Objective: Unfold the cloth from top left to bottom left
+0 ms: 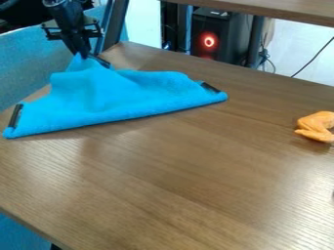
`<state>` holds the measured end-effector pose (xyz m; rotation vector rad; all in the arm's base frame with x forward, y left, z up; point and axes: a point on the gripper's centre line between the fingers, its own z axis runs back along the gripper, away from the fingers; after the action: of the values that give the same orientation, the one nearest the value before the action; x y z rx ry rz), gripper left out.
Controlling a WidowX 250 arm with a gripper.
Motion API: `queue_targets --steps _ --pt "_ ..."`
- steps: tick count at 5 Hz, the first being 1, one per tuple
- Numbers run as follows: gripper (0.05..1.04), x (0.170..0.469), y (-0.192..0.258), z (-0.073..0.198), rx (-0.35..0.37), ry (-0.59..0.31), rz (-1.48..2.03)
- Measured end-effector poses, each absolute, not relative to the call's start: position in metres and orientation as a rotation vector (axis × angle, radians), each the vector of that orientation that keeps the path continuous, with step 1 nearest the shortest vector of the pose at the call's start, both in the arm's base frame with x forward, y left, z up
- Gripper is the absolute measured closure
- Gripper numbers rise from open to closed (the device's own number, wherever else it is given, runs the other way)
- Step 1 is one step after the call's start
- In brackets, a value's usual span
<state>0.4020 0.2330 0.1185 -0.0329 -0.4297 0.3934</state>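
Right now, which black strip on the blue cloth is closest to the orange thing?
The right strip, at the pictured right end of the cloth; the left strip lies farther from the orange thing.

A brown wood-grain table (176, 185) carried a bright blue cloth (130, 95) at its upper left, the cloth's long, nearly straight edge lying toward the camera, its back part rucked up into a peak, a black strip at either end. Near the table's right edge in view lay an orange, bent piece shaped like a chicken wing (318, 126)
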Motion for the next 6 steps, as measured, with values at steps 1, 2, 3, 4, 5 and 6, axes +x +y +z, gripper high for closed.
queue_targets --steps 1,2,3,4,5,6 --pt "1.033 0.401 0.227 0.124 -0.045 -0.460 0.365" --pt "1.033 0.395 0.198 0.154 -0.060 -0.562 0.237" --pt "1.033 0.378 0.157 0.175 -0.060 -0.662 0.062" --pt "1.033 0.356 0.130 0.182 -0.045 -0.730 -0.090" --pt "1.033 0.334 0.109 0.180 -0.023 -0.763 -0.222" --pt "1.033 0.307 0.087 0.175 -0.047 -0.762 -0.303"
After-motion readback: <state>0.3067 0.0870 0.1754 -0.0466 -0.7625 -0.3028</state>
